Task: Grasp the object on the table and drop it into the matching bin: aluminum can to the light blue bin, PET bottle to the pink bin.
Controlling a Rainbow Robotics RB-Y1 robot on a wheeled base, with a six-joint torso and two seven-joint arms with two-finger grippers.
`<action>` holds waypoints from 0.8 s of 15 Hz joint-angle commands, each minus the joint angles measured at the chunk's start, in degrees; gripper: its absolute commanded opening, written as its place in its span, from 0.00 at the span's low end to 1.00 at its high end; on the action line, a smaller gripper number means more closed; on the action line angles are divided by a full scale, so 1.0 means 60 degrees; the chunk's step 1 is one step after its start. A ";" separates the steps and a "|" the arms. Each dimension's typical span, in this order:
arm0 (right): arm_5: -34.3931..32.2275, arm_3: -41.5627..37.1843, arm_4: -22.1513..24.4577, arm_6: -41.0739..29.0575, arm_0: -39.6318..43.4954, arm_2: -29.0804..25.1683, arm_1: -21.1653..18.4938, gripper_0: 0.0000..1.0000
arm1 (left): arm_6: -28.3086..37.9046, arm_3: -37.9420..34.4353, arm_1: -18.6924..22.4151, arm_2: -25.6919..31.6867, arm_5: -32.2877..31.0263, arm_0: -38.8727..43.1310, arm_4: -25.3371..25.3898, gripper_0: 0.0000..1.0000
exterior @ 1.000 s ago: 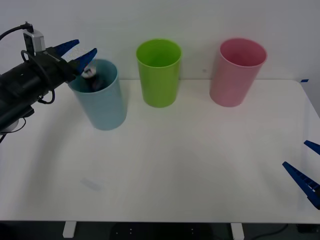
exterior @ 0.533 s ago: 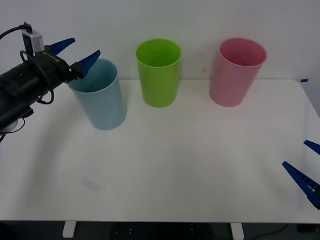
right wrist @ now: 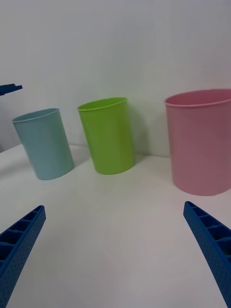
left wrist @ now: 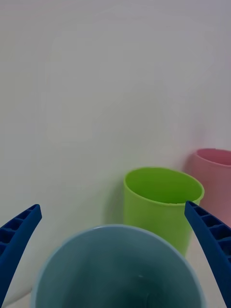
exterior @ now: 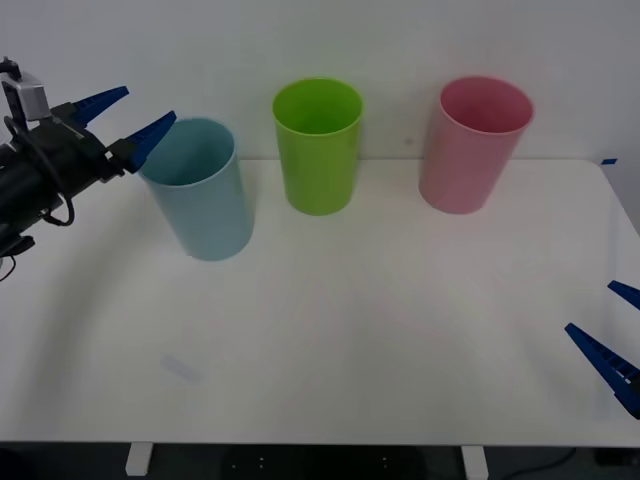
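The aluminum can is hidden from every view. The light blue bin (exterior: 200, 200) stands at the back left of the white table (exterior: 350, 320), and what I see of its inside (left wrist: 115, 269) shows no can. My left gripper (exterior: 150, 103) is open with nothing in it, hovering just left of the bin's rim above rim height; its fingers (left wrist: 111, 207) frame the bin's mouth. The pink bin (exterior: 470, 150) stands at the back right. Above the table's front right edge, my right gripper (exterior: 590, 307) hovers open and holds nothing.
A lime green bin (exterior: 320, 150) stands between the light blue and pink bins, close to the back wall. From the right wrist, the three bins (right wrist: 44, 144) (right wrist: 108, 137) (right wrist: 202, 144) line up across bare tabletop.
One second ago the can was at the light blue bin's mouth under my left gripper; it has dropped from sight. The left gripper has drawn back to the left, still open.
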 commanded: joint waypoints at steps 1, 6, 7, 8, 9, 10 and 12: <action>0.0000 0.0000 0.0000 0.0000 0.0000 0.0000 0.0000 1.00 | -0.0040 -0.0163 0.0578 0.0310 -0.0735 0.0700 0.0598 1.00; 0.0000 0.0000 0.0000 0.0000 0.0000 0.0000 0.0000 1.00 | -0.0083 -0.1262 0.0842 0.1453 -0.1160 0.2560 0.0818 1.00; 0.0000 0.0000 0.0000 0.0000 0.0000 0.0000 0.0000 1.00 | -0.0098 -0.1496 0.0842 0.1643 -0.1204 0.2912 0.0818 1.00; 0.0000 0.0000 0.0000 0.0000 0.0000 0.0000 0.0000 1.00 | -0.0142 -0.1658 0.0842 0.1834 -0.1262 0.3263 0.0804 1.00; 0.0000 0.0000 0.0000 0.0000 0.0000 0.0000 0.0000 1.00 | -0.0245 -0.1819 0.0827 0.2083 -0.1321 0.3688 0.0804 1.00; 0.0000 0.0000 0.0000 0.0000 0.0000 0.0000 0.0000 1.00 | -0.0494 -0.1907 0.0842 0.2303 -0.1394 0.4025 0.0804 1.00; 0.0000 0.0000 0.0000 0.0000 0.0000 0.0000 0.0000 1.00 | -0.0918 -0.1921 0.0827 0.2566 -0.1555 0.4523 0.0804 1.00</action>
